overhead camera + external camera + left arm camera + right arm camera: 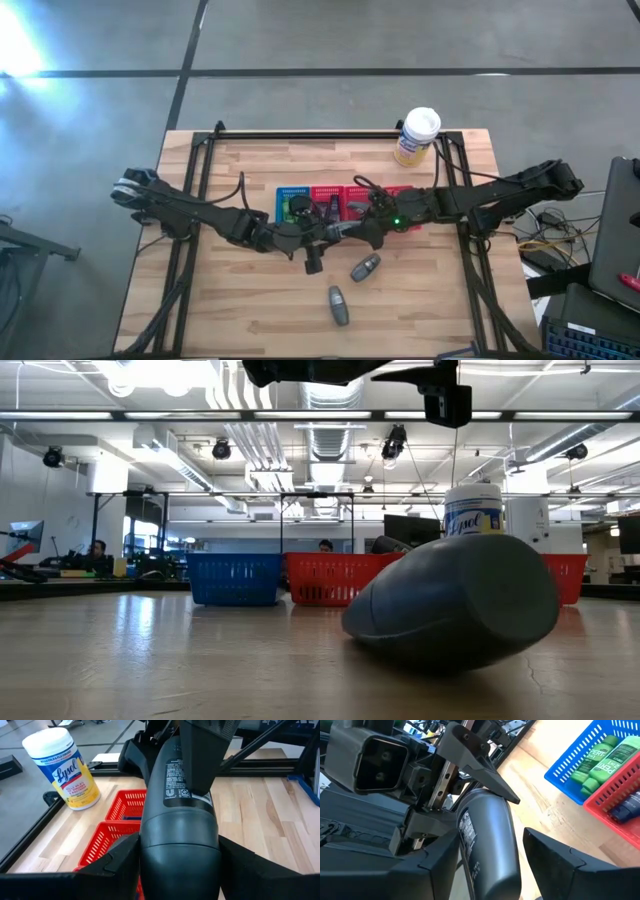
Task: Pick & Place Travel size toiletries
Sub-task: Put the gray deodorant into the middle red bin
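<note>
Both arms meet over the table's middle. A grey rounded oval container (180, 835) hangs in the air between them, clear of the table. My left gripper (292, 238) is shut on one end of it (487, 845) and my right gripper is closing on the other. Two more grey oval containers (365, 267) (338, 303) lie on their sides on the wood nearer the front edge; one of them (450, 605) fills the low view. Green bottles (600, 760) lie in the blue tray (293, 203). Dark tubes (625, 810) lie in a red tray (330, 203). My left gripper pinches the container's wider rounded end (150, 865) between its two fingers, one on each side, coming level from the table's left. The container is lifted clear and points away along the fingers. My right gripper is closing on the container's other, labelled end (177, 780), coming level from the table's right. One finger (205, 755) is over the printed face; the other is on the opposite side of the container. In its own wrist view the container (470, 870) sits between both fingers.
A tall yellowish Lysol canister with a white lid (418, 135) stands at the far right of the table. A second red tray (395, 195) sits under my right arm. Black frame rails run along the table's edges. Bare wood lies at the near left.
</note>
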Robot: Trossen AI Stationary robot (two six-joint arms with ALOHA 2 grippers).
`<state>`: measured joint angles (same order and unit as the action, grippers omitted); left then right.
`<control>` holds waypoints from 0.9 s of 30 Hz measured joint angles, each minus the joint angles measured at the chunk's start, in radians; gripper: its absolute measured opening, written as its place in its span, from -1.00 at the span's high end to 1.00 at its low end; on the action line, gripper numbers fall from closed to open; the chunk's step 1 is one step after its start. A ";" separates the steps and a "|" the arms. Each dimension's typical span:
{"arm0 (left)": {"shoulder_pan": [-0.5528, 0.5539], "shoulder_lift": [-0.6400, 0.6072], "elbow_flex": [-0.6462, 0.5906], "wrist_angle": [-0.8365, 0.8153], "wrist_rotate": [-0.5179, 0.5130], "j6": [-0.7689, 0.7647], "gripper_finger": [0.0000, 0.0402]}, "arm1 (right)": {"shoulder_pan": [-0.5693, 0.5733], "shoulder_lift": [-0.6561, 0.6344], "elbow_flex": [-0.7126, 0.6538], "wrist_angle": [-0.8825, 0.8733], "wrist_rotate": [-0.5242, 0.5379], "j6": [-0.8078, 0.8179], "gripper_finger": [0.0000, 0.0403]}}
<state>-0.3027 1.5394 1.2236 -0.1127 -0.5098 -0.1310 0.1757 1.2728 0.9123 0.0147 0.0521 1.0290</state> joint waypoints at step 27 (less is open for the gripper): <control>-0.002 -0.003 -0.001 -0.321 -0.004 -0.397 -0.34 | -0.018 -0.082 0.000 -0.439 0.355 -0.037 0.39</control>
<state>-0.3049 1.5364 1.2224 -0.4337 -0.5137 -0.5285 0.1577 1.1905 0.9127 -0.4239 0.4068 0.9918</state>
